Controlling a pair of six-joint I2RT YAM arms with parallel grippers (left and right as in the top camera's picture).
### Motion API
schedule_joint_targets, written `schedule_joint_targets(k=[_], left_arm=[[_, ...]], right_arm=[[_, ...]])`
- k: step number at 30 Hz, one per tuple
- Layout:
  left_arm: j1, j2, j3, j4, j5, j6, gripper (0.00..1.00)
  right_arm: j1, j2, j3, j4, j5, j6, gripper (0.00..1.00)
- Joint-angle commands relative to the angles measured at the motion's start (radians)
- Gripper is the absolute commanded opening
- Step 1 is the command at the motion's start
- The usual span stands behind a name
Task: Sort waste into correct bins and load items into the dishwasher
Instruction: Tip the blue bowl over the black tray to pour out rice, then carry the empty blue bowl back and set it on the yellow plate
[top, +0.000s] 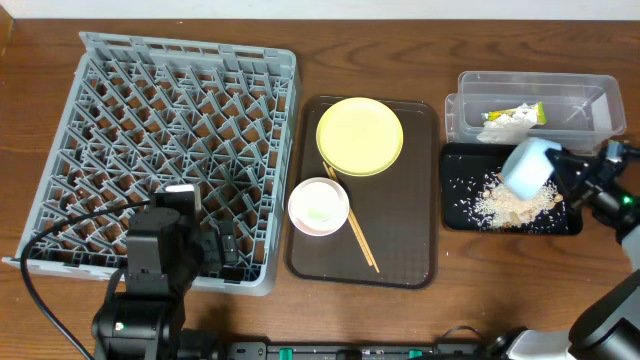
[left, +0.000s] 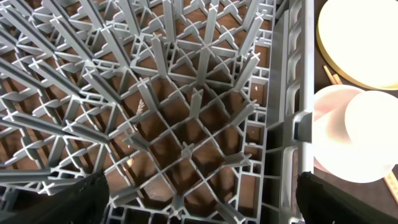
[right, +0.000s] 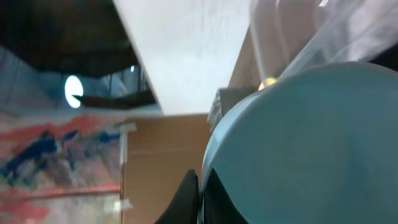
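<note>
My right gripper (top: 565, 180) is shut on the rim of the light blue bowl (top: 527, 167), holding it tipped above the black tray (top: 460, 215); the bowl (right: 305, 143) fills the right wrist view, fingers (right: 200, 199) pinching its edge. Pale rice scraps (top: 505, 203) lie in the black tray. The clear tub (top: 590, 95) behind holds the green-and-orange wrapper (top: 528, 113) and white paper (top: 502, 128). The yellow plate (top: 360, 135), pink bowl (top: 318, 206) with the white cup inside, and chopsticks (top: 355, 228) sit on the brown tray. My left gripper (top: 215, 245) is open over the grey rack (top: 110, 130) near its front right corner (left: 199, 205).
The brown serving tray (top: 405, 255) lies between the rack and the bins. The rack wall (left: 292, 124) separates my left gripper from the pink bowl (left: 348, 137) and plate (left: 360, 37). The table's front edge is close to both arm bases.
</note>
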Motion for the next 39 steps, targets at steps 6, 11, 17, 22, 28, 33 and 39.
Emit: schedule_joint_targets(k=[6,11,17,22,28,33,39], left_arm=[[-0.003,0.001,0.020,-0.002,-0.009,-0.008,0.96],[-0.003,0.001,0.020,-0.002,-0.009,-0.008,0.96],[-0.003,0.001,0.020,-0.002,-0.009,-0.008,0.96],[-0.003,0.001,0.020,-0.002,-0.009,-0.008,0.96],[-0.003,0.001,0.020,-0.002,-0.009,-0.008,0.96],[-0.003,0.001,0.020,-0.002,-0.009,-0.008,0.96],[-0.003,0.001,0.020,-0.002,-0.009,-0.008,0.96]], right_arm=[[0.269,-0.014,-0.001,0.210,-0.065,-0.020,0.01],[0.436,-0.057,0.002,0.624,-0.055,0.159,0.01],[0.614,-0.059,0.002,1.096,0.024,0.387,0.02],[0.703,-0.058,0.003,1.078,0.174,0.391,0.02],[0.733,-0.058,0.056,1.037,0.313,0.347,0.02],[0.779,-0.058,0.191,0.714,0.323,0.106,0.02],[0.856,-0.058,0.349,0.277,0.444,-0.213,0.01]])
